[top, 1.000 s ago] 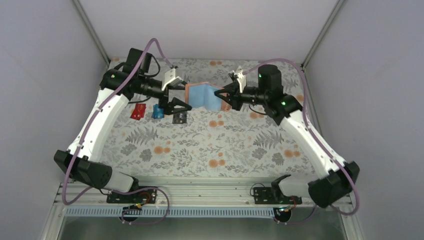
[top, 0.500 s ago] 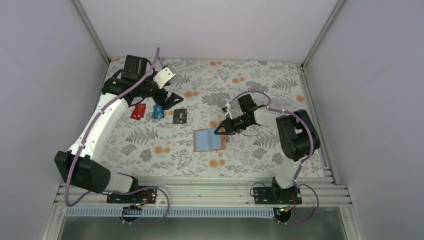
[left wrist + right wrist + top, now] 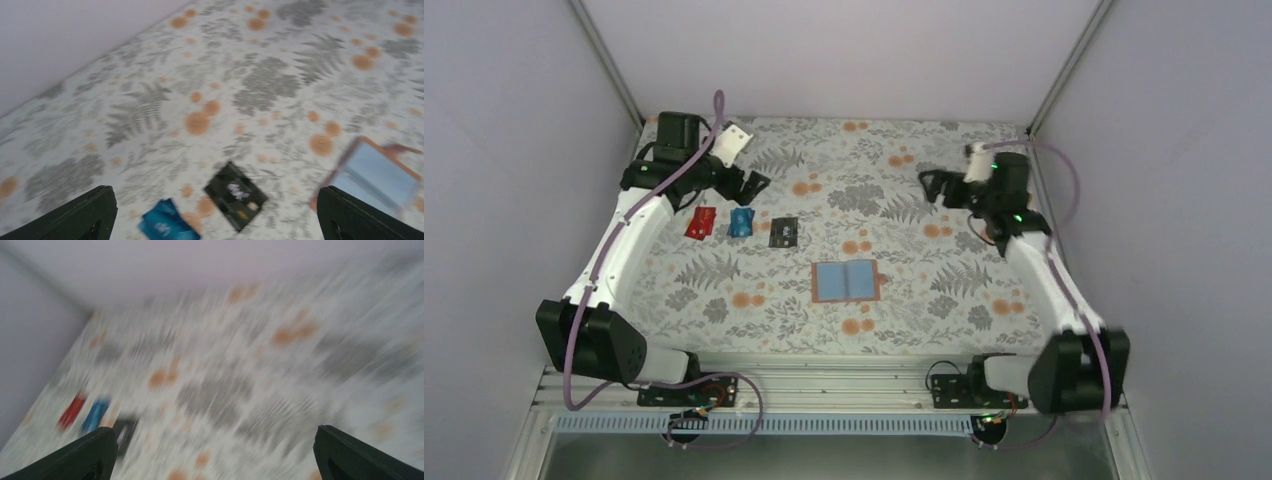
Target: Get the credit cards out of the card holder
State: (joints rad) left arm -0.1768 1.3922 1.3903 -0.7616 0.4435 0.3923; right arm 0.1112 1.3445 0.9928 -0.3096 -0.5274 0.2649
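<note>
The card holder (image 3: 845,281) lies open and flat mid-table, light blue inside with a brown rim; its corner shows in the left wrist view (image 3: 372,175). The credit cards lie in a row to its upper left: red (image 3: 701,222), blue (image 3: 741,222), black (image 3: 783,232). My left gripper (image 3: 752,184) hovers open just behind the cards, and its wrist view shows the black card (image 3: 235,195) and the blue card (image 3: 162,225) between its fingers (image 3: 95,212). My right gripper (image 3: 932,185) is open and empty at the far right. Its blurred view shows the red (image 3: 72,411), blue (image 3: 95,415) and black (image 3: 125,432) cards far off.
A floral cloth (image 3: 904,250) covers the table. Pale walls with metal corner posts (image 3: 604,55) close in the back and sides. Both arm bases sit on the rail (image 3: 844,385) at the near edge.
The right gripper carried the card holder down to mid-table, let it go and opened, then swung back to the far right. The left arm drew back toward the far left corner.
</note>
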